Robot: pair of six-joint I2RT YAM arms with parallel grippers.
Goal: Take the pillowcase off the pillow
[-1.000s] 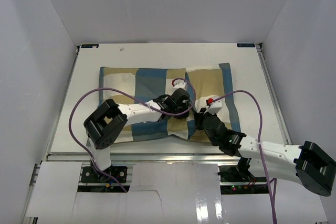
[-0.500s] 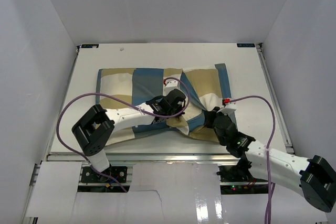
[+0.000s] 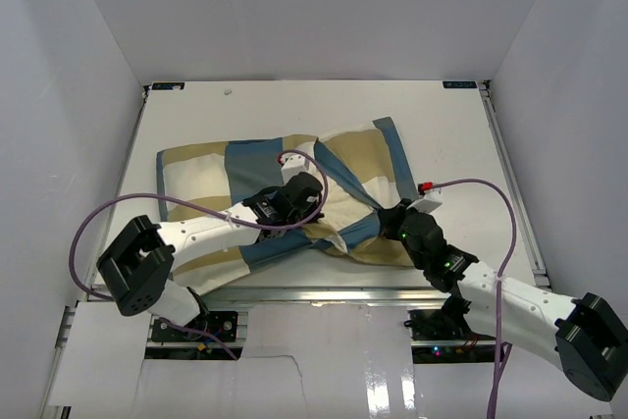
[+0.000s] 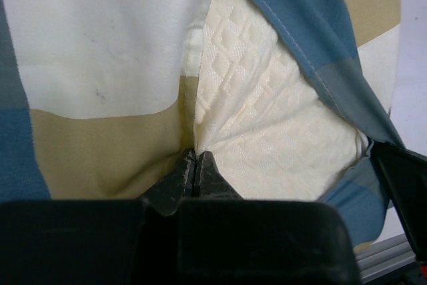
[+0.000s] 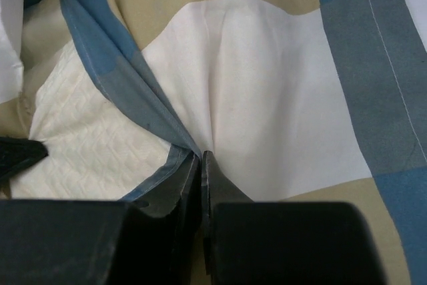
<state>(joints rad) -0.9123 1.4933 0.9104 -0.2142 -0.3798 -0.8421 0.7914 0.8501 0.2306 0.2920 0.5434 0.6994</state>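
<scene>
The checked pillowcase (image 3: 206,169) lies across the table with its opening spread in the middle. The cream pillow (image 3: 341,205) shows through that opening. My left gripper (image 3: 314,209) is over the opening. In the left wrist view it (image 4: 195,155) is shut on the pillow (image 4: 267,131), right where the pillowcase's tan cloth (image 4: 100,158) meets it. My right gripper (image 3: 386,219) is at the right side of the opening. In the right wrist view it (image 5: 201,155) is shut on the pillowcase's blue hem (image 5: 120,85), with the pillow (image 5: 80,138) to its left.
The white table (image 3: 461,144) has white walls at the back and both sides. A metal rail (image 3: 314,291) runs along the front edge. Purple cables (image 3: 471,183) loop off both arms over the table.
My left gripper has pulled to the left and the pillow in its case has slid left with it. My right gripper has held the hem near the front, and the opening has spread.
</scene>
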